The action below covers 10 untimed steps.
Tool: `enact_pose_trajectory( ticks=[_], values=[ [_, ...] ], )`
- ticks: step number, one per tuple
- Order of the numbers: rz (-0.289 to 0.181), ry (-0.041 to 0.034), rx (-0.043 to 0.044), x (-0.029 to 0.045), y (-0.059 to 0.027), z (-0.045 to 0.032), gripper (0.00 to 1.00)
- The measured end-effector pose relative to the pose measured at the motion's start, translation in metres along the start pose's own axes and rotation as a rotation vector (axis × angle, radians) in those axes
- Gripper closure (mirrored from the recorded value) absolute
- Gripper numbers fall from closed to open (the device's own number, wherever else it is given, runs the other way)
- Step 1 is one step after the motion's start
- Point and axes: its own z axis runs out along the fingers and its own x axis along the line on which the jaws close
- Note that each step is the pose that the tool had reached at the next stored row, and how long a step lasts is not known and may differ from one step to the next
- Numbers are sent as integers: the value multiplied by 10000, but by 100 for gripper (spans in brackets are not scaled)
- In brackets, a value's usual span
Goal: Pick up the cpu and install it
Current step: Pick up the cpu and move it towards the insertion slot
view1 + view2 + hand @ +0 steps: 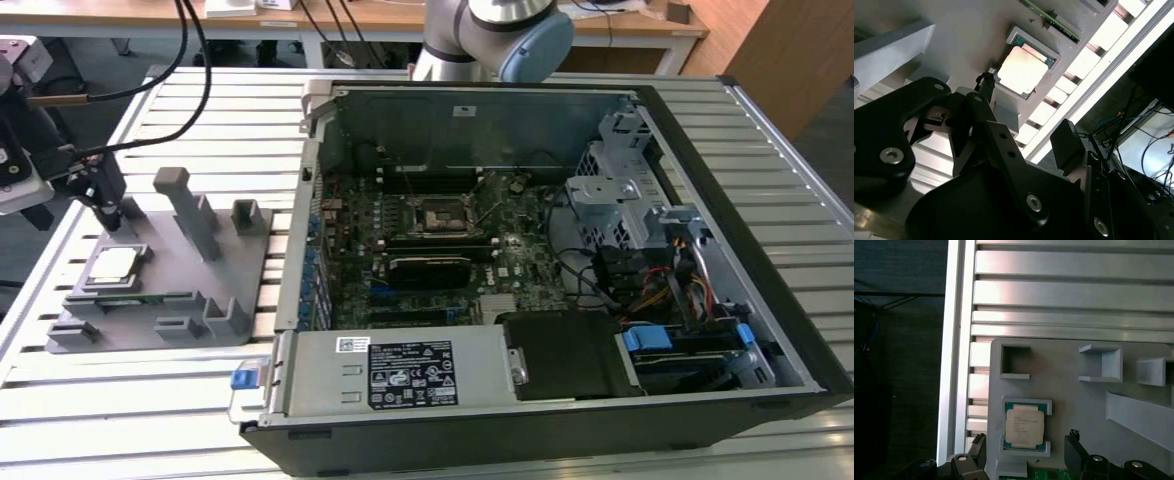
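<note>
Currently the claw (120, 215) hangs open close above the cpu (114, 265), which lies flat in its pocket on the grey fixture (180, 275) at the exterior view's left, and an off-centre descent could probably push one finger onto the pocket wall and tilt the chip.

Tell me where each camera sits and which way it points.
Exterior view: off the arm, raised, looking down on the table, the open computer case and the grey fixture; the arm and end effector show.
First wrist view: on the wrist, looking down onto the cpu; the open fingertips show.
Second wrist view: behind the black linkage, looking obliquely past it.
Shared: all three see the cpu seated in the fixture.
</note>
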Motion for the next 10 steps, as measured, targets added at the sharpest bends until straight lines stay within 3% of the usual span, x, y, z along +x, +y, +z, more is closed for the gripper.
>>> enact_pose_trajectory(
  ticks=[10],
  values=[
    [0, -5, 0, -2, -2, 46, 28]
  ],
)
